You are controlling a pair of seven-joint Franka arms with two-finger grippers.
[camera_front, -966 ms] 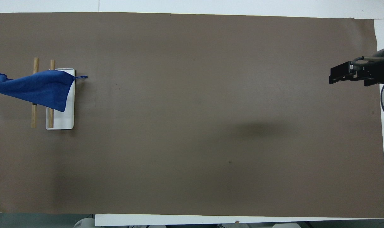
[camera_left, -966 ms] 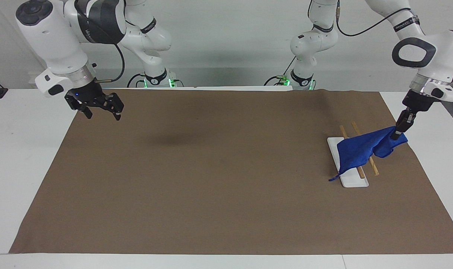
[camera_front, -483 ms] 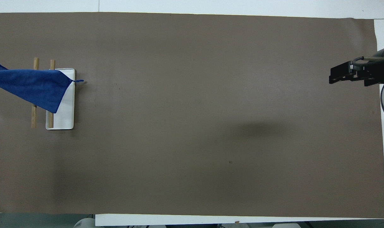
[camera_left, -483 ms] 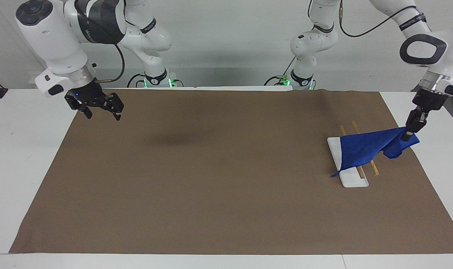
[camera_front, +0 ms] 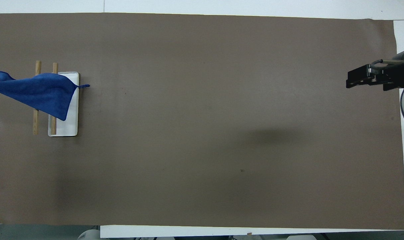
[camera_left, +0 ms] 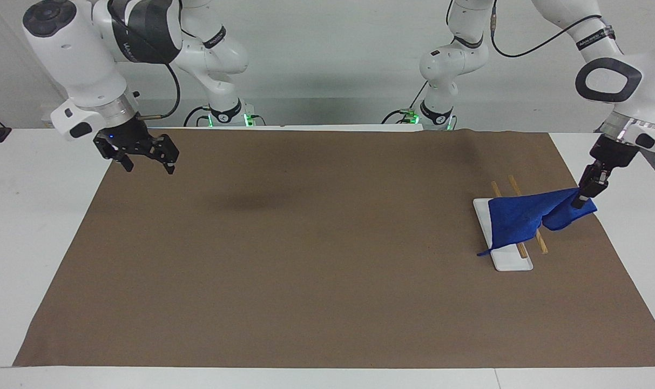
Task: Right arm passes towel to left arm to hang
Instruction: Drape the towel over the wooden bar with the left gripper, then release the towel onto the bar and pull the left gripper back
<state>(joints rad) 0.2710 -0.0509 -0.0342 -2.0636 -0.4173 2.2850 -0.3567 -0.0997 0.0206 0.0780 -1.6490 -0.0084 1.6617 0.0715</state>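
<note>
Fingers of the left gripper (camera_left: 579, 201): pressed together, pinching one corner of the blue towel (camera_left: 521, 219) in the air, toward the left arm's end of the table past the rack

Fingers of the right gripper (camera_left: 147, 163): spread, nothing between them; this arm waits over the brown mat's (camera_left: 316, 270) edge at the right arm's end of the table

Blue towel: draped slantwise across the rack. Its long axis runs from the pinched corner down and away toward the middle of the table, crossing both wooden rods (camera_left: 538, 237). The free corner, with its thin loop tag (camera_front: 85, 86), hangs over the white base plate (camera_left: 513, 263) on the side toward the right arm. In the overhead view the cloth spreads wide over the plate and narrows toward the held corner at the picture's edge

Rack: two parallel wooden rods over a white base plate, standing on the mat toward the left arm's end; the rods run nearer-to-farther from the robots, across the towel's long axis

Governing relation: the towel lies from the left fingertips toward the rack, already over both rods. By judgement the handover is done and hanging is nearly complete; what remains is to lower the held corner and release it on the rack's outer side. Let go too far out, the cloth's weight may slide it off the rods. The left gripper is the only one near; the right is well apart
</note>
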